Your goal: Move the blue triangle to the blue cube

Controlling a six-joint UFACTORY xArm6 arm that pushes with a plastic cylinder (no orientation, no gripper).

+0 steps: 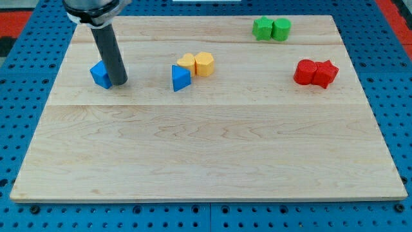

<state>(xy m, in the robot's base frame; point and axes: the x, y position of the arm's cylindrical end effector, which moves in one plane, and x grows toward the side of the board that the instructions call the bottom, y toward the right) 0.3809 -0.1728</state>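
The blue cube [100,74] sits on the wooden board at the view's upper left. The blue triangle [180,78] lies to its right, near the board's upper middle, touching the yellow blocks. My dark rod comes down from the view's top left, and my tip [118,84] rests on the board right against the blue cube's right side. The tip is well to the left of the blue triangle, with bare board between them.
Two yellow blocks, a heart shape [187,63] and a hexagon [205,64], sit just above and right of the blue triangle. Two green blocks [271,28] are at the top right. Two red blocks [316,73] are at the right. The board [206,148] lies on a blue pegboard.
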